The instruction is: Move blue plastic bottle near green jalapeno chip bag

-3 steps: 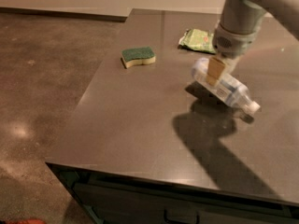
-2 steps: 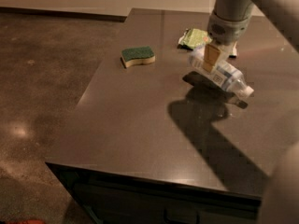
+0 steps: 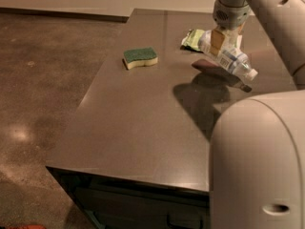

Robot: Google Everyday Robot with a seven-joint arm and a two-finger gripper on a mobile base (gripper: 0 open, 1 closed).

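Note:
The blue plastic bottle [image 3: 231, 58], clear with a white-and-blue label and white cap, hangs tilted above the table, cap end down to the right. My gripper [image 3: 222, 39] comes down from above and is shut on the bottle's upper part. The green jalapeno chip bag [image 3: 192, 38] lies flat on the table just left of the gripper, partly hidden behind it. The bottle's shadow falls on the table below it.
A yellow sponge with a dark green top [image 3: 140, 57] lies left of the bag. The dark table [image 3: 143, 123] has its left and front edges close by, with floor beyond. My arm's large pale housing [image 3: 259, 161] fills the lower right.
My gripper has carried the bottle up and back toward the chip bag. The bottle is now off the table, and the arm's housing has come into the lower right.

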